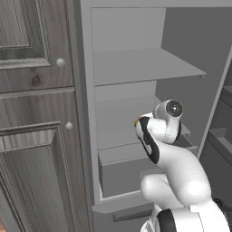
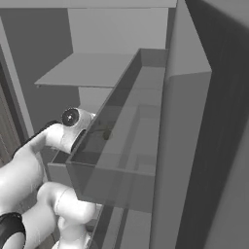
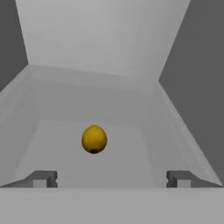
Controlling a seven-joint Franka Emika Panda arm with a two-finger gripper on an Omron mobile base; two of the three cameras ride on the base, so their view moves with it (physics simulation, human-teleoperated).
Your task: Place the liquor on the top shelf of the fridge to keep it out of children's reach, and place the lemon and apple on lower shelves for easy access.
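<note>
The lemon (image 3: 94,139) rested on a lower shelf (image 3: 113,164) inside the fridge (image 1: 127,27), roughly midway between the side walls and set forward of the back wall, with bare grey floor on every side of it. The hand (image 3: 112,178) hung just short of it, its two fingertips (image 3: 43,178) spread wide apart, holding nothing, the lemon lying beyond the gap between them and touching neither. In the left base view the arm (image 1: 176,167) reached into the fridge beneath the top shelf (image 1: 145,63), whose front edge stood free. Wood-grain cupboards (image 1: 36,113) stood to the left of the fridge.
</note>
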